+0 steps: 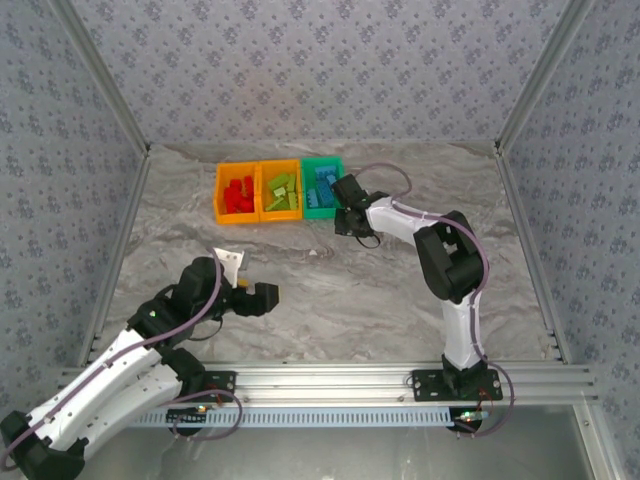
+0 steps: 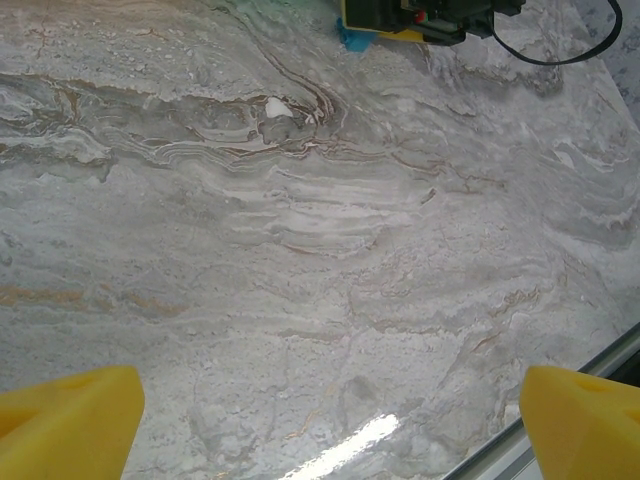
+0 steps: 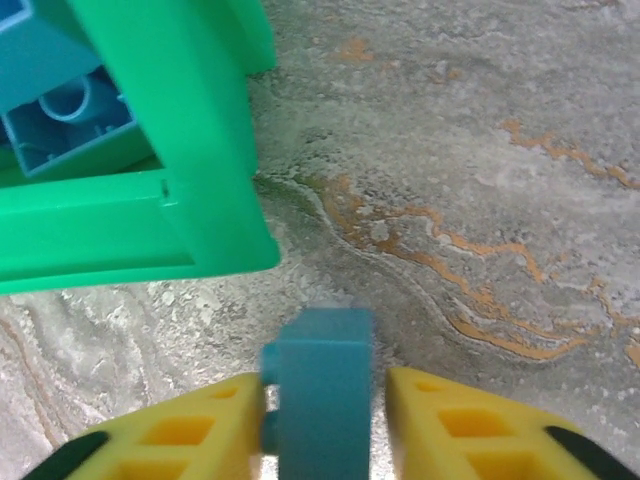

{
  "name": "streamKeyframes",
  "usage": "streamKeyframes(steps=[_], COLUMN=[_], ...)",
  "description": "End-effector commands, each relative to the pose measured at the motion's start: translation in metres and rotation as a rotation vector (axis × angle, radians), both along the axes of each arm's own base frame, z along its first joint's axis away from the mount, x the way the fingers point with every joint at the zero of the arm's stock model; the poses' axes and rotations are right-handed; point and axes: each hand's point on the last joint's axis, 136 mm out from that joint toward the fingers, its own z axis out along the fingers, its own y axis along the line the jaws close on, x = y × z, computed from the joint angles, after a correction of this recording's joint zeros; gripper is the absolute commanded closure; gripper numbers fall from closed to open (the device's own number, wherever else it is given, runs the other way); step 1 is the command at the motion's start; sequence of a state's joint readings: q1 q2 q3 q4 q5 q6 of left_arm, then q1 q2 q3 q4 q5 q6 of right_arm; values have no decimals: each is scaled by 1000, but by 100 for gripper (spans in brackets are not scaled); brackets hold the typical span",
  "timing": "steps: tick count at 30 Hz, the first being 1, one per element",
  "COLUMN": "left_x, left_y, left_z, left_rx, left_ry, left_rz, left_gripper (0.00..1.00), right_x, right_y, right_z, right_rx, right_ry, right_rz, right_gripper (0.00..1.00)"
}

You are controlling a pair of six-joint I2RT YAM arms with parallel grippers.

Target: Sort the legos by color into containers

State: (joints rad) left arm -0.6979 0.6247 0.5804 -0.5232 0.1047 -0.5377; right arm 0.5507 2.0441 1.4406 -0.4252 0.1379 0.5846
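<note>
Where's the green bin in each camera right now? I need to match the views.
Top external: green bin, right end of the far row of three.
Right wrist: upper left, blue bricks inside.
Left wrist: a teal scrap at the top edge; cannot tell if it is the bin.
Shared landmark: right gripper, shut on a blue brick, just off the bin's near corner.

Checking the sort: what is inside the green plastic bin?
Inside the green bin lie light blue plastic bricks; the right gripper covers its right side, so that part is unseen.
</note>
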Motion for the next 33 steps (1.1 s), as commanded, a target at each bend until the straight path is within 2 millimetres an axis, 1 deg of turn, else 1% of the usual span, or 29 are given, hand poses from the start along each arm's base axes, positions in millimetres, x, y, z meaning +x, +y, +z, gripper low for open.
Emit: streamKeyframes(steps=[1, 3, 5, 7, 9, 10, 12, 14, 16, 17, 19, 21, 24, 25, 27, 30, 33], left_x=[4, 6, 7, 8, 8, 8, 8, 9, 8, 8, 7, 7, 8, 8, 8, 7, 4], left_y=[-1, -2, -3, -3, -5, -5, -5, -8, -16, -21, -33, -44, -50, -51, -49, -41, -33], left_z=[12, 15, 18, 24, 33, 38, 51, 65, 81, 89, 104, 117, 123, 124, 121, 111, 101], left_rx=[-27, -32, -32, -40, -59, -67, -86, -111, -158, -191, -253, -304, -315, -313, -299, -257, -215], left_ry=[-16, -23, -30, -38, -46, -51, -72, -93, -118, -128, -135, -130, -110, -106, -98, -77, -62], left_rz=[21, 22, 24, 25, 25, 23, 22, 12, -17, -36, -79, -120, -130, -131, -124, -97, -83], left_gripper=[3, 3, 3, 3, 3, 3, 3, 3, 2, 1, 1, 1, 1, 1, 1, 1, 1], right_x=[-1, -7, -15, -24, -39, -45, -57, -65, -64, -60, -48, -26, 14, 27, 55, 88, 110], right_y=[-11, -15, -20, -29, -38, -40, -41, -35, -16, -4, 17, 31, 47, 51, 63, 75, 86], right_z=[19, 34, 55, 82, 122, 137, 176, 203, 220, 223, 225, 218, 196, 194, 168, 143, 119], right_rx=[-12, -4, 6, 6, 21, 30, 70, 119, 189, 222, 240, 217, 169, 168, 146, 118, 119], right_ry=[-19, -43, -85, -142, -226, -264, -362, -426, -464, -466, -451, -424, -386, -380, -328, -292, -250], right_rz=[-16, -5, 2, 3, 3, 10, 30, 63, 136, 179, 235, 245, 229, 221, 216, 203, 205], right_gripper=[71, 74, 74, 74, 74, 74, 74, 74, 74, 74, 74, 73, 74, 74, 74, 74, 72])
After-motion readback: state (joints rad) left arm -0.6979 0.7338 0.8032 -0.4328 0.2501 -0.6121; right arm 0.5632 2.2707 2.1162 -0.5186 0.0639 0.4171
